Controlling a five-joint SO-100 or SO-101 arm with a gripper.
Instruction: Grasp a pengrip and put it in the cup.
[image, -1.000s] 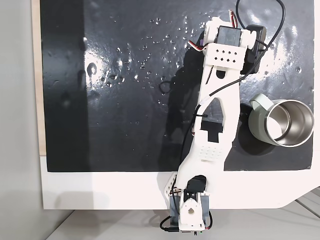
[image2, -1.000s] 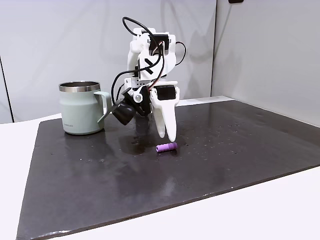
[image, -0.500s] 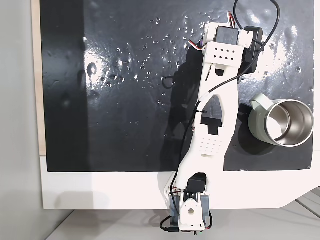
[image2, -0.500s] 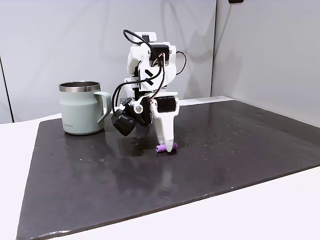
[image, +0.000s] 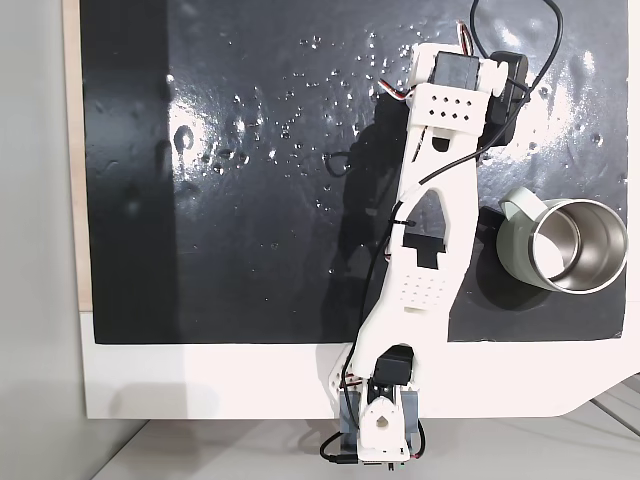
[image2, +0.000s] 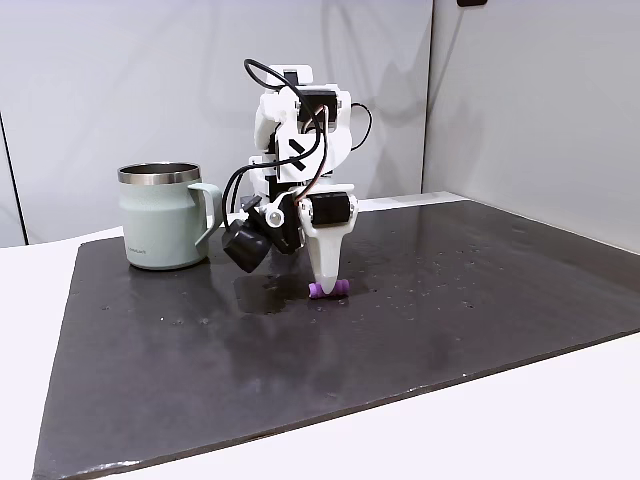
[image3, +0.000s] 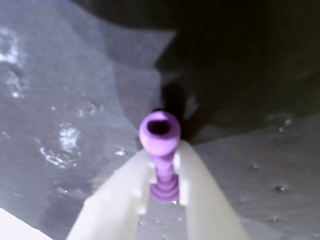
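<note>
In the wrist view the end effector (image3: 162, 172) is clamped on the pengrip (image3: 160, 131): both white fingers (image3: 125, 192) press its ribbed purple sides, and its open end sticks out past the tips toward the camera's far side. The picture is blurred, so the lower end of the tube between the fingers is hard to make out, and the fingers are cut off at the bottom edge.

In the side fixed view the pengrip (image2: 328, 289) lies on the black mat (image2: 450, 310), about midway across it, with the end effector (image2: 327, 283) standing upright over it; the front finger hides the tube's middle and only its ends show.

In the top-down fixed view the arm (image: 430, 240) covers the pengrip and the fingertips.

The cup (image2: 160, 215) stands upright near the mat's back left corner in the side view, well apart from the pengrip; from above, the cup (image: 560, 245) sits by the mat's right edge, its handle just clear of the arm.
</note>
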